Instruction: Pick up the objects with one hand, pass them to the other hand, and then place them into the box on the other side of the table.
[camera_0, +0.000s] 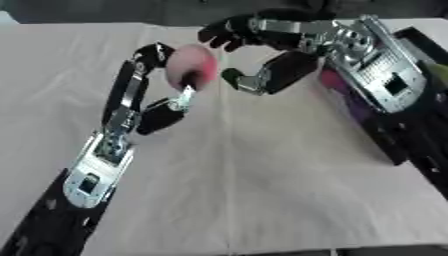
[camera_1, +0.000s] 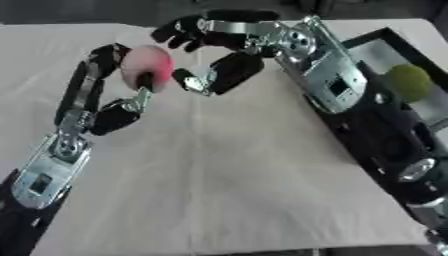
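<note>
Left eye view: left robot hand (camera_0: 144, 95) clamps pink ball (camera_0: 194, 64); right robot hand (camera_0: 262, 47) spread alongside.

ball (camera_0: 192, 65) in left hand (camera_0: 144, 95), box (camera_1: 398, 52) right

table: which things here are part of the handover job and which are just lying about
Part of the job:
- pink ball, pinched in the left hand
- right hand, open beside the ball

Just there:
- black box on the right side
- green round thing in the box
- purple and pink thing under the right arm
- table cloth
</note>
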